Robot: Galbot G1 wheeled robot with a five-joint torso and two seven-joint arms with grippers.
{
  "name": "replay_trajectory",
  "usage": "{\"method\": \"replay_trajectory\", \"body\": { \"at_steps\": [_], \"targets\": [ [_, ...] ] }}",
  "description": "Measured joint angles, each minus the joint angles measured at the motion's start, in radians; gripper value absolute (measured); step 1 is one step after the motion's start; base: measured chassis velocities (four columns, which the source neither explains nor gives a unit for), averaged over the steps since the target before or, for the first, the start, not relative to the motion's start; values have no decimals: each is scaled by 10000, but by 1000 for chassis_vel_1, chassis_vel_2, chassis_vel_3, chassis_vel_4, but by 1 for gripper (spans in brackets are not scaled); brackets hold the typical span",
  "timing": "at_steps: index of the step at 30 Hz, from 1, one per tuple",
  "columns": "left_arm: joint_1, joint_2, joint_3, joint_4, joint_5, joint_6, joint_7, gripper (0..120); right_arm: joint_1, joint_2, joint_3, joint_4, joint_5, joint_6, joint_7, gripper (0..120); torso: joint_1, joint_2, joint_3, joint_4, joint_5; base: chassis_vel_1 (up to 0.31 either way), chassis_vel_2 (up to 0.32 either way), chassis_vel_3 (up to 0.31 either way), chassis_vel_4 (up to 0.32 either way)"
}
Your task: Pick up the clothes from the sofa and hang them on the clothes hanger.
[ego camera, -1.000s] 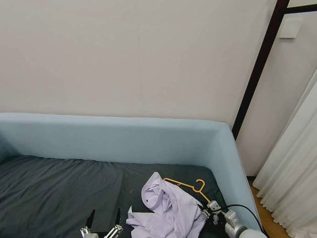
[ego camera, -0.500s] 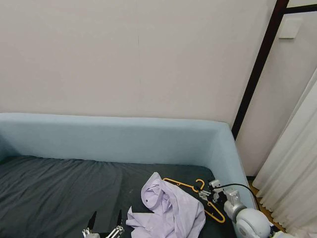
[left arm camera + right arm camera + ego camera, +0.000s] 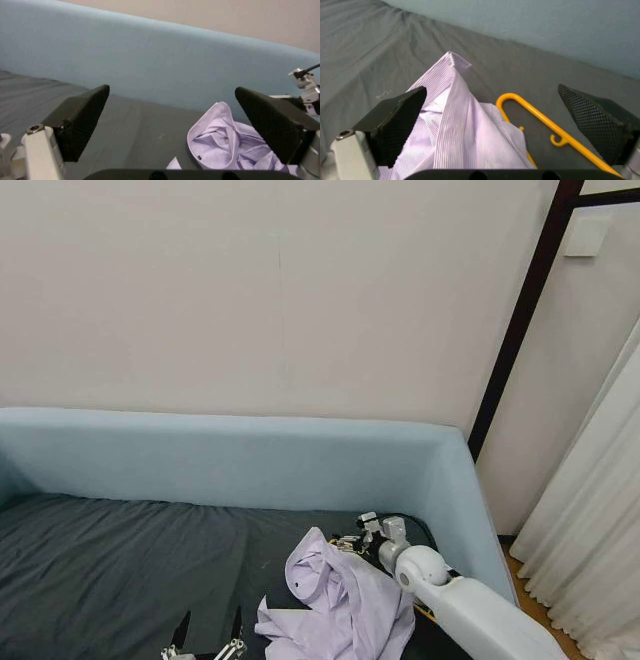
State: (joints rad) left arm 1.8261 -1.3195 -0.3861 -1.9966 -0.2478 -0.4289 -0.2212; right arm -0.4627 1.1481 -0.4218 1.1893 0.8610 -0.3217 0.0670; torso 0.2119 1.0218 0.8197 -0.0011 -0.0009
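Note:
A crumpled lavender striped shirt [image 3: 340,605] lies on the sofa's dark grey seat [image 3: 120,570], towards its right end. My right gripper [image 3: 352,542] hovers just behind the shirt, near the backrest, with its arm covering most of the orange hanger. From the right wrist, the open fingers [image 3: 395,123] frame the shirt [image 3: 455,123] and the orange hanger [image 3: 540,120], whose hook lies beside the fabric and whose far side runs under it. My left gripper [image 3: 210,627] waits open, high over the seat, left of the shirt [image 3: 220,138].
The light blue backrest [image 3: 250,460] and right armrest [image 3: 465,510] wall in the seat. Beyond the armrest are a dark door frame [image 3: 520,320] and white curtains [image 3: 600,560]. The seat to the left is bare cushion.
My right arm has swung from the bottom right corner forward and left, over the hanger, to the back of the shirt. The left gripper has stayed put. The shirt has not moved.

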Motion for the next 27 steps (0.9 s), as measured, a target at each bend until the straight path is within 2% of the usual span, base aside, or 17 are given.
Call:
{"method": "replay_trajectory", "body": {
  "at_steps": [7, 11, 17, 20, 23, 25, 27],
  "targets": [
    [71, -68, -5, -16, 29, 2, -2, 99, 508, 495, -449, -655, 4, 176, -227, 100, -1, 1, -2, 2, 1, 0, 0, 0, 0],
    [99, -121, -60, -47, 42, 2, -16, 100, 770, 1038, -704, -1718, -91, 347, -373, 100, 0, 0, -1, -1, 1, 0, 0, 0, 0],
    [117, -240, -138, -124, 39, 1, -52, 99, 889, 1446, -822, -2489, -246, 434, -493, 100, 0, 0, -1, 1, 3, 0, 0, 0, 0],
    [133, -256, -142, -147, 39, -5, -58, 100, 944, 1577, -881, -2765, -305, 480, -500, 94, -1, 0, -1, -2, 2, 0, 0, 0, 0],
    [132, -256, -141, -148, 38, -21, -66, 99, 1005, 1708, -885, -2987, -351, 562, -519, 81, 0, 0, -1, 0, 3, 0, 0, 0, 0],
    [124, -252, -137, -145, 40, -25, -66, 99, 1021, 1727, -888, -3006, -358, 567, -525, 77, 0, 0, -1, 0, 3, 0, 0, 0, 0],
    [114, -247, -130, -141, 40, -29, -69, 99, 1036, 1720, -930, -3007, -363, 569, -529, 69, -1, 0, -2, 0, 3, 0, 0, 0, 0]
  ]
}}
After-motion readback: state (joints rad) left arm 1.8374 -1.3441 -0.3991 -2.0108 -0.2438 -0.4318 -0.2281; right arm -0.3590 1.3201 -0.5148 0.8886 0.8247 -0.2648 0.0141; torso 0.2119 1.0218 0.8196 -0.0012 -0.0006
